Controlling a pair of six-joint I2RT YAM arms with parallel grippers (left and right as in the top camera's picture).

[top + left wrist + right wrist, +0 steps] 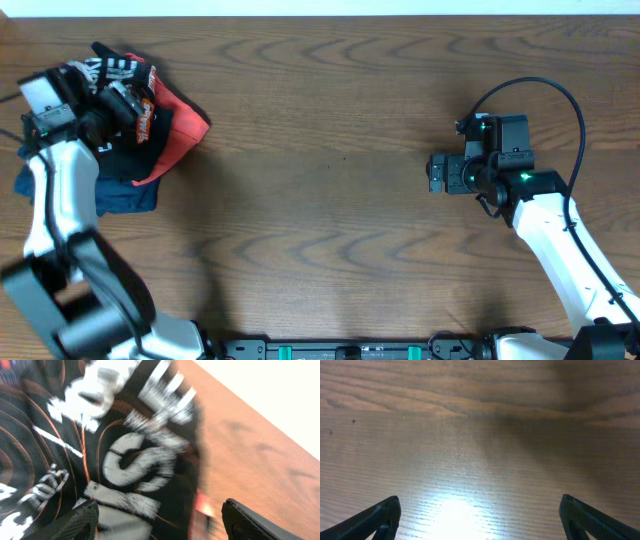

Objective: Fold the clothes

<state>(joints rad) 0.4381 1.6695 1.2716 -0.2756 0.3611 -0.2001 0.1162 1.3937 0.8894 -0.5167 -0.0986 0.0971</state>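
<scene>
While the left gripper [160, 512] hangs open just above it, the black lettered shirt [130, 460] lies bunched on a red garment [188, 125] and a navy garment [125, 195] at the surface's [330, 150] far-left corner, its long axis unclear. The right gripper [480, 510] gapes over bare wood, well apart.

Prob. a robotics lab bench: my left arm [60, 215] & right arm [565, 245] rise from near edge of a wood-grain table [330, 170], black cable [545, 88] looping off the right one. Plain white strip [400, 6] past table's far edge.
</scene>
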